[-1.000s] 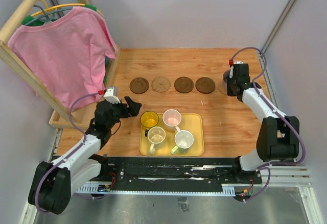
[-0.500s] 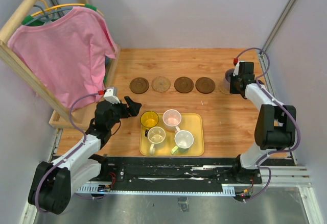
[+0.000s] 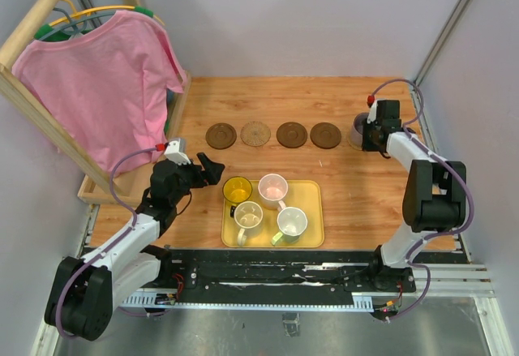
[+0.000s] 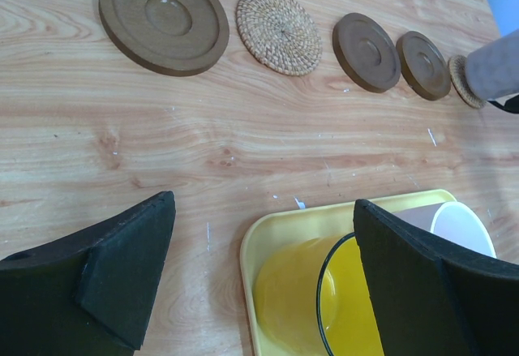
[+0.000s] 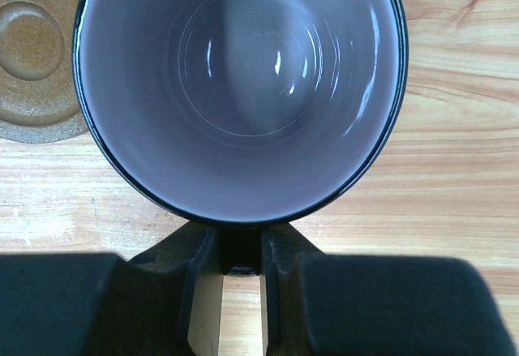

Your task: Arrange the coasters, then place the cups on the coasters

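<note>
Four coasters lie in a row across the table. A fifth coaster peeks out under the grey-purple cup at the row's right end. I cannot tell whether the cup rests on it. My right gripper is shut on this cup's handle, and I look down into the cup. The yellow cup, pink cup, cream cup and white-green cup stand in the yellow tray. My left gripper hangs open over the tray's left edge beside the yellow cup.
A wooden rack with a pink shirt stands along the left side of the table. Grey walls close in the back and right. Bare wood lies between the coaster row and the tray.
The right gripper has moved down a little while the cup shifted slightly at the row's right end. The left arm has not moved.
</note>
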Robot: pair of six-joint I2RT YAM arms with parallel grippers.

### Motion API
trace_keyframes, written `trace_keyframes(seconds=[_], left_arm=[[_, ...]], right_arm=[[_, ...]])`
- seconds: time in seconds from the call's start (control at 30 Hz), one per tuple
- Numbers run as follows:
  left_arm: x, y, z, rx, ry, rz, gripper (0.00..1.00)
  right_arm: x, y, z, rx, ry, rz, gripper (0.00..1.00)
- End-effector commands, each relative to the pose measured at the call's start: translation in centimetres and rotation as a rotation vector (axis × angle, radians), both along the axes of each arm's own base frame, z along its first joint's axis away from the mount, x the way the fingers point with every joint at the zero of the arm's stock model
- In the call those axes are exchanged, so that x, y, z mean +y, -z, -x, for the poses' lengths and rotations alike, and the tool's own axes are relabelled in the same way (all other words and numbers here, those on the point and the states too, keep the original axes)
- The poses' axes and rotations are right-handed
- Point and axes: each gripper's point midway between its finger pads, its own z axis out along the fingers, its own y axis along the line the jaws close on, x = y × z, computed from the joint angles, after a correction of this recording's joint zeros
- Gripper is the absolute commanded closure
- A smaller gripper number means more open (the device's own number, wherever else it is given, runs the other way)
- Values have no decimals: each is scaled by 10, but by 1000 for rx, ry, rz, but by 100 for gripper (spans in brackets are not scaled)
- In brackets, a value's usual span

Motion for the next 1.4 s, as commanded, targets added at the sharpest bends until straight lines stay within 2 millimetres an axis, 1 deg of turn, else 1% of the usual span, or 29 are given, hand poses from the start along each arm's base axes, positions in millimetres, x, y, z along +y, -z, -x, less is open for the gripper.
trace_keyframes(seconds=[0.0, 0.37, 0.4, 0.57, 0.63, 0.7, 0.8, 0.9, 0.97, 1.07, 1.17, 1.27, 1.37], left_arm=[[-3, -16, -5, -43, 0, 10, 5], [-3, -16, -4, -42, 2, 7, 5], [-3, -15, -4, -40, 2, 7, 5], [-2, -15, -4, -40, 1, 6, 5], [-3, -16, -3, -41, 3, 7, 5], [-2, -15, -3, -39, 2, 8, 5], [-2, -15, -2, -39, 2, 8, 5], [-2, -17, -2, -43, 4, 9, 5], [-2, -18, -1, -47, 5, 9, 5], [-2, -19, 0, -52, 6, 8, 5], [-2, -20, 0, -55, 8, 7, 5], [-3, -19, 0, -52, 11, 10, 5], [-3, -17, 1, -47, 14, 11, 5]], right_arm=[[-7, -23, -27, -102, 20, -5, 99], [-10, -14, -27, -82, 42, -13, 98], [-11, -13, -26, -79, 48, -12, 95], [-14, -14, -25, -74, 70, -10, 55], [-13, -14, -24, -71, 75, -13, 46], [-13, -16, -23, -76, 77, -17, 42], [-12, -20, -20, -85, 82, -22, 39], [-11, -29, -14, -106, 94, -33, 37], [-10, -38, -8, -130, 108, -45, 34], [-6, -57, 6, -176, 135, -81, 27], [7, -78, 25, -216, 134, -150, 23], [28, -93, 50, -221, 104, -210, 21], [60, -100, 79, -206, 24, -277, 19]])
